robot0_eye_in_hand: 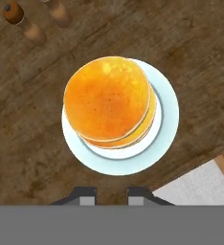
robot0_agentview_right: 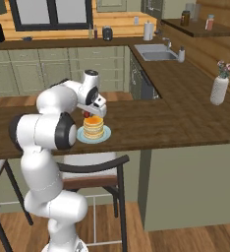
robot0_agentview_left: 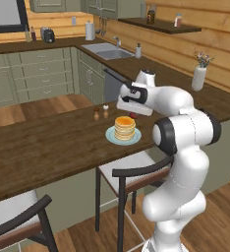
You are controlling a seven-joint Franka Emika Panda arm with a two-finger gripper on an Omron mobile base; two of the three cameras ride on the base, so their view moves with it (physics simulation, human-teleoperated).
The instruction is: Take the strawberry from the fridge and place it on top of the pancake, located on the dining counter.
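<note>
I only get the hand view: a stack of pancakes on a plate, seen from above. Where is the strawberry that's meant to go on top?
Observer: The left base view shows the strawberry pinched in the tool, close above the pancake, toward the stack's near side.
Visitor: What is that pale patch at my lower right?
Observer: It is the seat of a chair tucked under the dining counter, right below the plate.
Visitor: Is anything else standing on that counter?
Observer: Yes. In the right base view a white vase with flowers stands far off to the right.
</note>
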